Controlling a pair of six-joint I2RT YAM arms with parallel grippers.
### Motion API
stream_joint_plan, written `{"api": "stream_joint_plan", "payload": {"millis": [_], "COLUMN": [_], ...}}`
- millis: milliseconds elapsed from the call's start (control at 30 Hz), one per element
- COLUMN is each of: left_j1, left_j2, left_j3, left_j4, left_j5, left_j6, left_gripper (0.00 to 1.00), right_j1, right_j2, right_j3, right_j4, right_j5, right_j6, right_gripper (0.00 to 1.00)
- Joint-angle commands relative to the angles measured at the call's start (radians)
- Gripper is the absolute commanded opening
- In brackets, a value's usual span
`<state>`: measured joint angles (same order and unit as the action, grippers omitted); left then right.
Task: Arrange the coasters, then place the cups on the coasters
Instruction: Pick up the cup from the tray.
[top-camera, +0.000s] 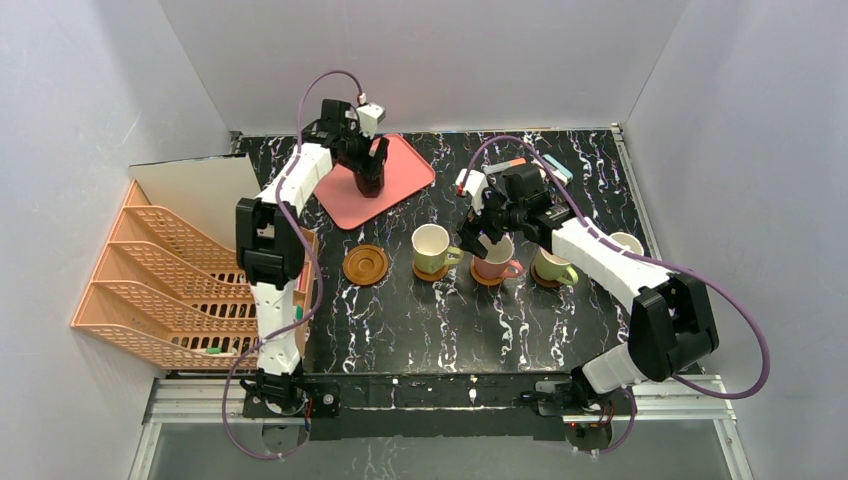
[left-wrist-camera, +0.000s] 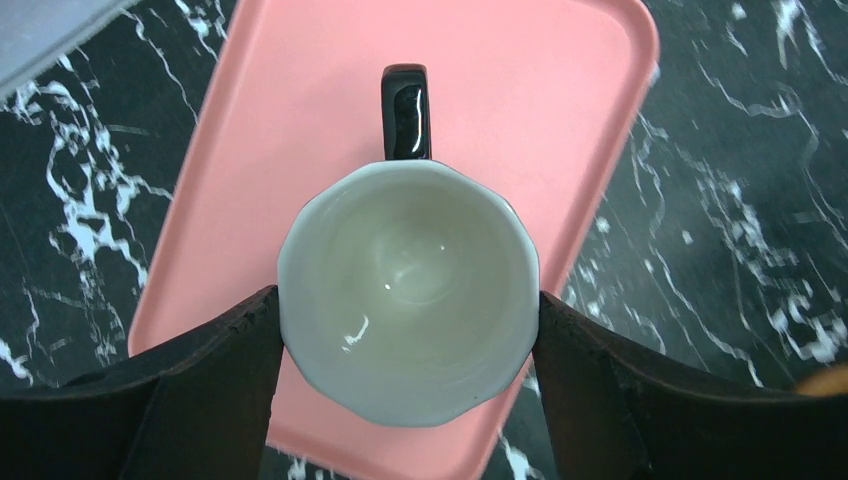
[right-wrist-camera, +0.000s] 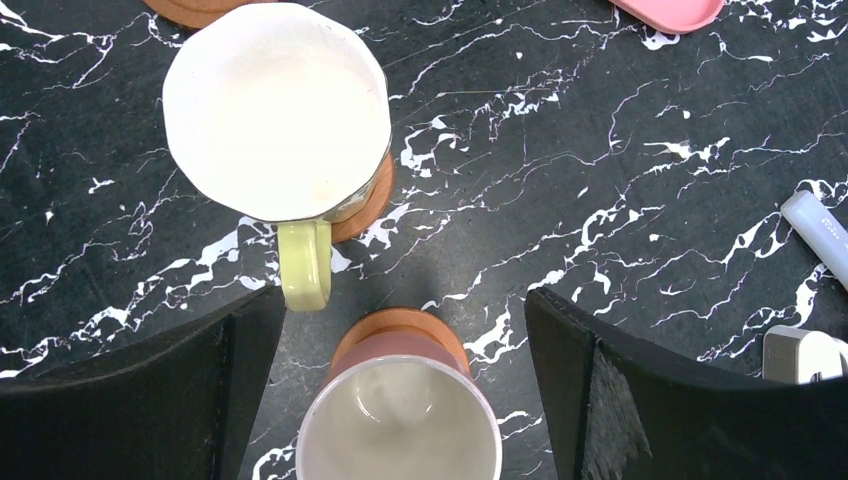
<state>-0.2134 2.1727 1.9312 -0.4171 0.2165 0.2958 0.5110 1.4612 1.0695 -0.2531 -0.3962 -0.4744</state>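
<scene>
Above the pink tray (left-wrist-camera: 300, 120), left hand (left-wrist-camera: 408, 300) pinches the dark mug (left-wrist-camera: 410, 250) while right hand (right-wrist-camera: 400, 310), spread, hovers over the pink mug (right-wrist-camera: 398, 425).

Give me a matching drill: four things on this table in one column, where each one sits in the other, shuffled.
1. dark mug
2. yellow-green mug
3. pink mug
4. bare coaster

A. directly under the open right hand
B. left of the yellow-green mug, nothing on it
C. above the pink tray, held by the left hand
D. between the bare coaster and the pink mug

Pairs: 1-C, 2-D, 3-A, 4-B
</scene>
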Motion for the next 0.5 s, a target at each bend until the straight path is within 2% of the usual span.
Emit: {"api": "stream_joint_plan", "payload": {"millis": [0, 300, 467], "left_j1": [0.015, 0.026, 0.026], "left_j2": [-0.276, -0.679, -0.877], "left_j3": [-0.096, -0.47, -0.663], "left_j4": [0.007, -0.002, -0.062], "left_j5": [0.117, 0.284, 0.45], "left_j6": [0.051, 0.191, 0.263], "left_gripper": [0.0, 0.0, 0.0], "right_j1": [0.004, 0.004, 0.006], "right_j2": [-0.05, -0.094, -0.139], "right_j3": [-0.002, -0.002, 0.008], "right_j4": [0.02, 0.021, -0.012], "right_j5": [-0.022, -0.044, -0.112], "right_j6": [0.0, 0.006, -0.012], "right_gripper": [0.99, 0.99, 0.99]}}
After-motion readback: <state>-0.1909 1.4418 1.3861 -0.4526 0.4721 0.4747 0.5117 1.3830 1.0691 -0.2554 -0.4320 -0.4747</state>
